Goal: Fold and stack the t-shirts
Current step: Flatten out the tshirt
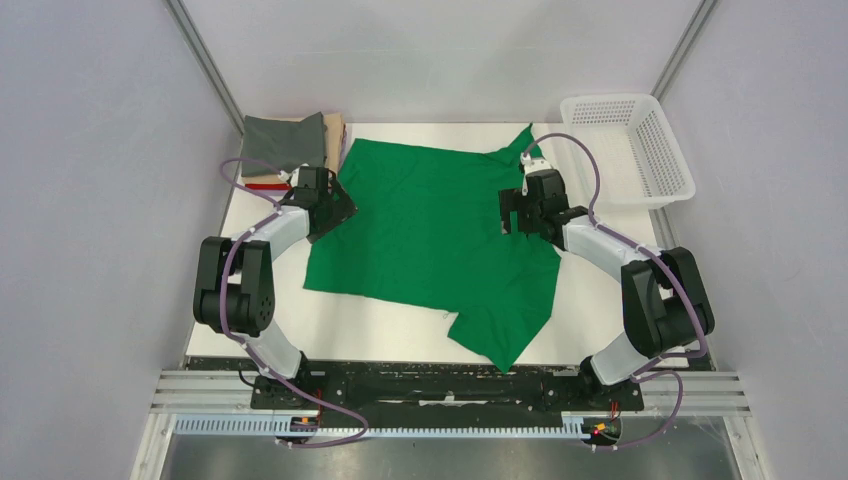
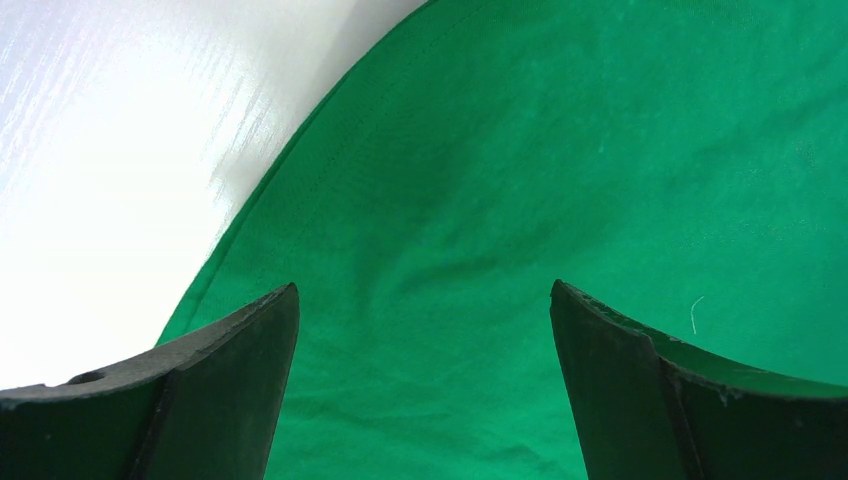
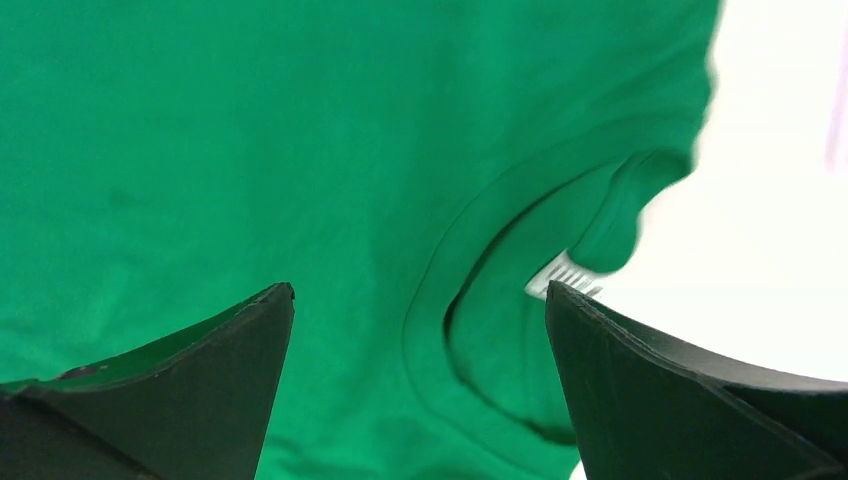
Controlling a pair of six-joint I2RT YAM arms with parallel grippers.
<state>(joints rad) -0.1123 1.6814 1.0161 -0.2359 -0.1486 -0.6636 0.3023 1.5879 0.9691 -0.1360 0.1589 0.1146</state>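
Note:
A bright green t-shirt [image 1: 430, 225] lies spread flat across the middle of the white table. A stack of folded shirts, grey on top [image 1: 285, 140] with tan and red beneath, sits at the back left. My left gripper [image 1: 338, 212] is open over the shirt's left hem; the left wrist view shows green cloth [image 2: 520, 180] between the spread fingers [image 2: 230, 380]. My right gripper [image 1: 512, 214] is open over the shirt's collar side; the right wrist view shows the neckline [image 3: 470, 300] and a white neck label [image 3: 562, 274] between the fingers [image 3: 640, 390].
A white plastic mesh basket [image 1: 628, 148] stands at the back right. Grey walls close in both sides. The table's bare white surface [image 1: 370, 325] shows in front of the shirt, near the arm bases.

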